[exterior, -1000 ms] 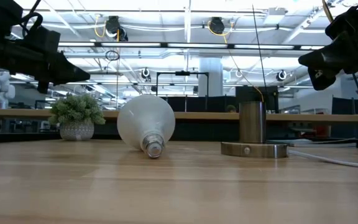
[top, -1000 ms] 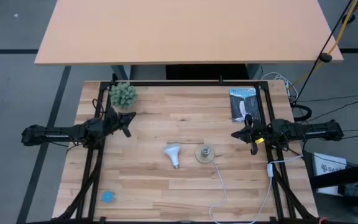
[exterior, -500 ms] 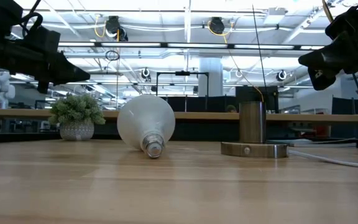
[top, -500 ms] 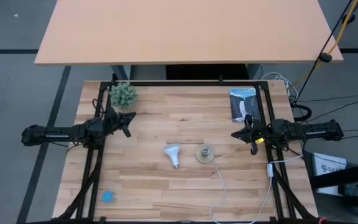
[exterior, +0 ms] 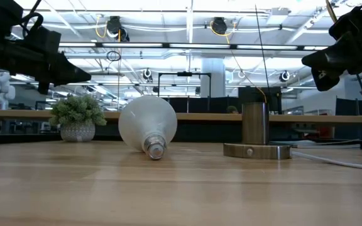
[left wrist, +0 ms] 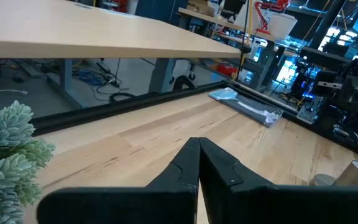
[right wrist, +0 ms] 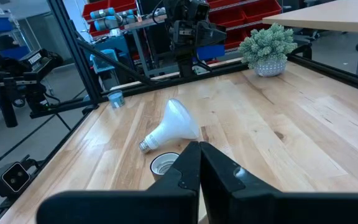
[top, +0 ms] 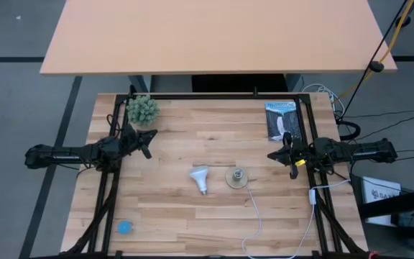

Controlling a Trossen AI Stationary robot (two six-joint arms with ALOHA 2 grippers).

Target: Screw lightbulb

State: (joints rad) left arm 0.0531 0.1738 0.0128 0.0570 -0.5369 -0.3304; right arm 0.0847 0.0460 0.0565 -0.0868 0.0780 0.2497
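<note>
While both arms hang where they were a second ago, with nothing on the table shifted, the lightbulb lies on its side near the middle of the butcher-block table, free of either gripper. It is a matte white bulb, its round dome tapering like a cone to a ribbed grey metal screw base that points toward the near edge.

Well to the left of the bulb, the left gripper hovers above the wood, its dark fingers pressed together and holding nothing. Just behind that gripper, in the far left corner, sits a small frosty-green artificial plant in a pale textured pot. A little blue disc lies by the near left edge.

Just to the right of the bulb, apart from it, stands the lamp socket: a flat round metal disc with a short upright cylinder, and a white cord trailing off toward the near edge.

Farther right of the bulb, the right gripper hangs in the air, fingers clenched on nothing. Behind it a flat dark printed packet rests on the planks.
</note>
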